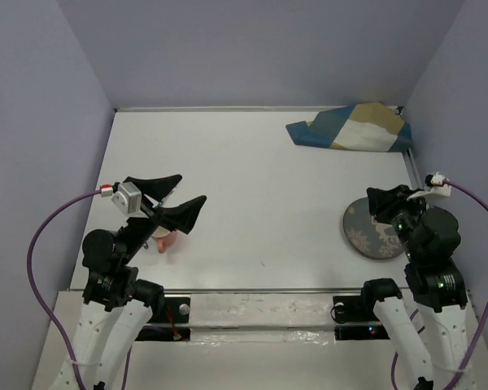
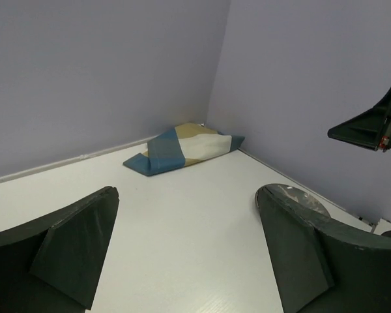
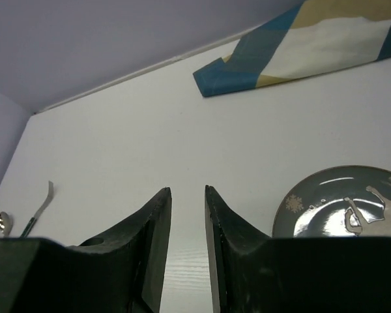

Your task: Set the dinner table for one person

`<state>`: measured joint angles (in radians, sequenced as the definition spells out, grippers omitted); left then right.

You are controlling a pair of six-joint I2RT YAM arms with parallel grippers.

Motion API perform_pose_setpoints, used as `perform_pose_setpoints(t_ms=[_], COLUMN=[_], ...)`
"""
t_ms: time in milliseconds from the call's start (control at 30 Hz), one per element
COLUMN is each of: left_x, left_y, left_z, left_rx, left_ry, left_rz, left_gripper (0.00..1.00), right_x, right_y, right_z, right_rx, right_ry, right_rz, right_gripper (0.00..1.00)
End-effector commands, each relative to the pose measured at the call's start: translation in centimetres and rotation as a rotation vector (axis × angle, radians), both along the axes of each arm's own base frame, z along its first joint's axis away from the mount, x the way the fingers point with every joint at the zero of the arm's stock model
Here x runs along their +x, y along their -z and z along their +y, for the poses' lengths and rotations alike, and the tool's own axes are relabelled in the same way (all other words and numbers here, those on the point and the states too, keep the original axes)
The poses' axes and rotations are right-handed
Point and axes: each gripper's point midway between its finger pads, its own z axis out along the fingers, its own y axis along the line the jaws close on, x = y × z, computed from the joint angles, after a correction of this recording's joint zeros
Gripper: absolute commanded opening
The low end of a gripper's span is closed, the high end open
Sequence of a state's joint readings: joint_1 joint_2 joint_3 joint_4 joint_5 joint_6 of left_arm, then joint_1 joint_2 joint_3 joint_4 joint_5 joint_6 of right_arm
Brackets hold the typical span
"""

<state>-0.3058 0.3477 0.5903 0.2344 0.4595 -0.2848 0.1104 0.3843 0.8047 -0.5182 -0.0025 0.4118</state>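
your left gripper [image 1: 192, 188] stands wide apart, empty. your right gripper [image 3: 188, 192] is slightly apart, empty, near the plate [image 3: 326, 208].

My dinner table [image 1: 252, 203], white and matte, with five things on it

From above my arms: a folded blue, tan and white checked placemat [image 1: 351, 130] lies at 1 o'clock in the far corner, a grey patterned plate [image 1: 359, 229] at 4 o'clock near the front rail, a small pink item [image 1: 164, 240] I cannot make out at 8 o'clock, and thin metal cutlery [image 3: 40, 207] far over on the left side
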Motion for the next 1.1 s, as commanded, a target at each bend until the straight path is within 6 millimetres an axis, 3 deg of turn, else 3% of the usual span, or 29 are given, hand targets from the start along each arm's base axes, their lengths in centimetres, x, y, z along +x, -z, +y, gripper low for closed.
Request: perform_pose_setpoints(t_ms=[0, 200, 267, 300, 333, 400, 600, 633, 667, 700, 833, 867, 900, 1000, 1067], left_x=[-1.3, -2.3, -2.6, -2.6, -2.5, -2.6, -2.7, -2.6, -2.6, -2.6, -2.6, -2.6, -2.7, -2.6, -2.3], left_y=[-2.6, -2.3, -2.4, -2.3, -2.3, -2.3, -2.5, -2.4, -2.4, -2.4, -2.4, -2.4, -2.4, -2.5, -2.4], left_z=[-0.3, -1.3, -1.6, -1.8, -1.8, -1.8, -1.6, -1.6, -1.6, -1.7, -1.8, -1.7, -1.7, -1.6, -1.5], left_rx=[-0.008, 0.003, 0.000, 0.000, 0.001, 0.000, -0.017, -0.016, -0.017, -0.015, -0.017, -0.018, -0.018, -0.021, -0.021], left_ry=[0.044, 0.127, 0.150, 0.156, 0.151, 0.156, 0.144, 0.142, 0.145, 0.146, 0.148, 0.144, 0.145, 0.135, 0.120], left_rz=[-0.097, -0.114, -0.125, -0.119, -0.116, -0.116, -0.115, -0.111, -0.110, -0.108, -0.105, -0.104, -0.104, -0.103, -0.095], left_gripper=[0.99, 0.99, 0.99, 0.99, 0.99, 0.99, 0.99, 0.99, 0.99, 0.99, 0.99, 0.99, 0.99, 0.99, 0.99], right_x=[1.5, 7.0, 8.9, 10.1, 11.3, 13.1, 18.2, 19.2, 20.4, 21.3, 25.9, 27.6, 28.6, 32.0, 33.2], right_y=[0.5, 5.8, 6.2, 7.5, 7.2, 9.3, 11.7, 11.2, 12.8, 13.1, 15.0, 13.8, 15.9, 17.5, 19.0], right_z=[-2.3, -2.7, -2.9, -2.9, -3.0, -3.4, -5.2, -5.3, -5.4, -5.5, -5.1, -5.0, -4.7, -4.0, -3.0], right_rx=[-0.012, 0.027, 0.052, 0.054, 0.075, 0.074, 0.058, 0.061, 0.046, 0.040, 0.029, 0.042, 0.029, 0.032, 0.065], right_ry=[0.140, 0.223, 0.255, 0.265, 0.286, 0.326, 0.474, 0.484, 0.499, 0.505, 0.496, 0.479, 0.470, 0.425, 0.393], right_rz=[0.032, 0.174, 0.157, 0.195, 0.165, 0.218, 0.232, 0.218, 0.247, 0.249, 0.286, 0.261, 0.303, 0.330, 0.374], right_gripper=[0.34, 0.41, 0.45, 0.46, 0.47, 0.54, 0.61, 0.61, 0.60, 0.60, 0.59, 0.59, 0.59, 0.59, 0.60])
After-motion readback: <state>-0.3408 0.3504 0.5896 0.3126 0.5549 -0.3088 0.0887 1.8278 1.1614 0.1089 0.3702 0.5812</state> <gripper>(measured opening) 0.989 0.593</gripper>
